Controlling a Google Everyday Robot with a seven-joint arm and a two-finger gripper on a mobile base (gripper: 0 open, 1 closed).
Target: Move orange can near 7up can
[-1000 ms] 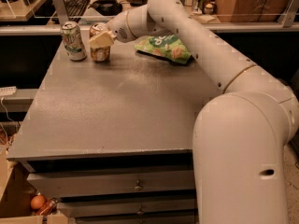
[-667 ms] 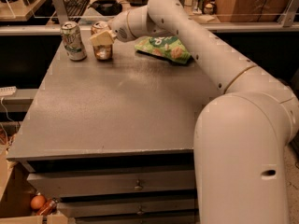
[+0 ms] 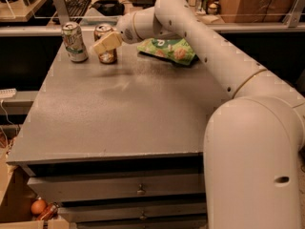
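The orange can stands upright on the desk, long axis vertical, top up, just beside the 7up can. The gripper is against it; I cannot tell whether it grips.

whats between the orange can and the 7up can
Only bare table, in the camera view, between the orange can and 7up can. The gripper is at the orange can.

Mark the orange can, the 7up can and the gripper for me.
orange can [image 3: 109,57], camera view, lower body, below the gripper.
7up can [image 3: 75,43], camera view, middle of its body.
gripper [image 3: 101,45], camera view, its tip, right at the orange can's front.
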